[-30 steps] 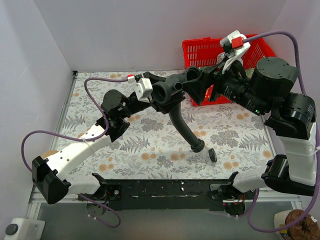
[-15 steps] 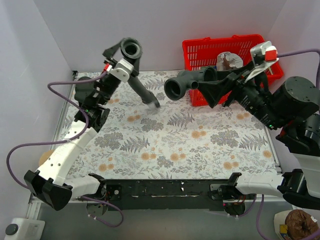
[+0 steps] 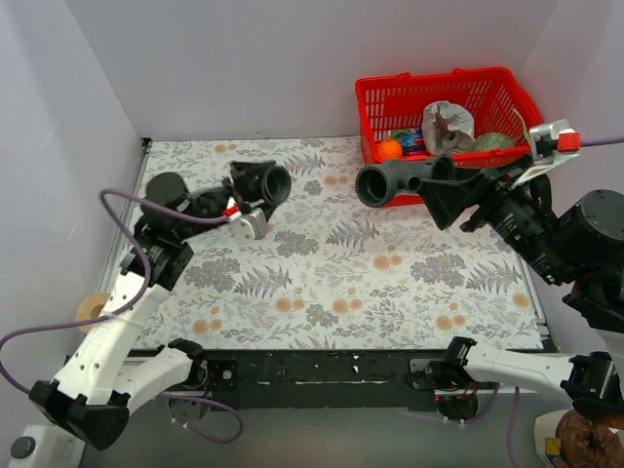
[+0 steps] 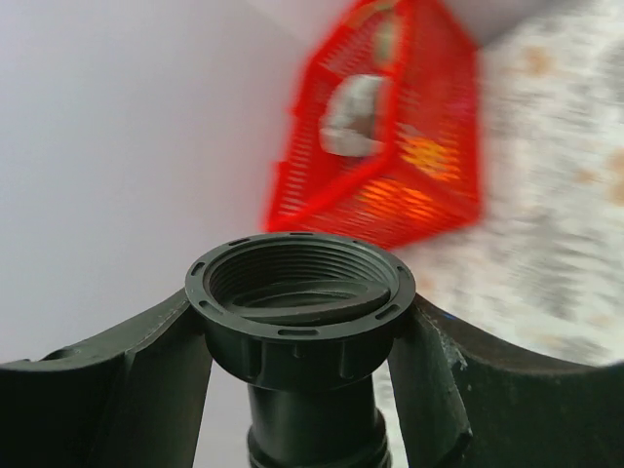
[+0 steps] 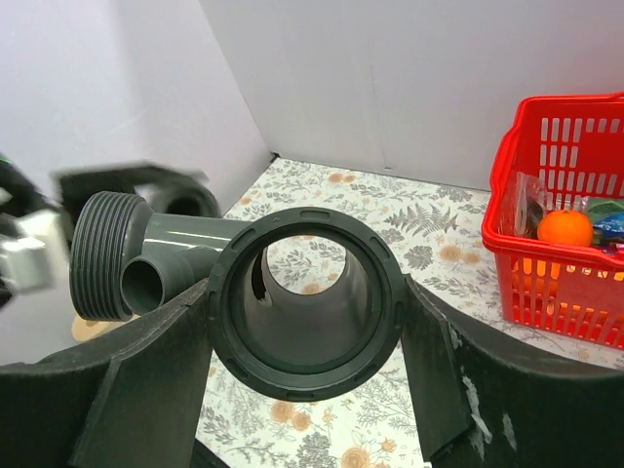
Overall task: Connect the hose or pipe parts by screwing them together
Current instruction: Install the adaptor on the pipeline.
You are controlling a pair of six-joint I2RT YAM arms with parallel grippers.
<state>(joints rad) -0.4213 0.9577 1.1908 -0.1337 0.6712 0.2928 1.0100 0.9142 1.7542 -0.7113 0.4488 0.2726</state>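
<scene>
Above the bench point(image 3: 322, 283) | left arm point(image 3: 122, 317) pointing rightward, left fingers point(image 4: 117, 390) clamping hose collar point(image 4: 300, 292) | right arm point(image 3: 546, 234) pointing leftward, right fingers point(image 5: 136, 390) gripping T-fitting point(image 5: 307, 302)

blurred: red basket point(image 4: 385, 136), table point(image 4: 551, 195) | cut off at bottom edge: hose point(image 4: 302, 327) below collar
</scene>
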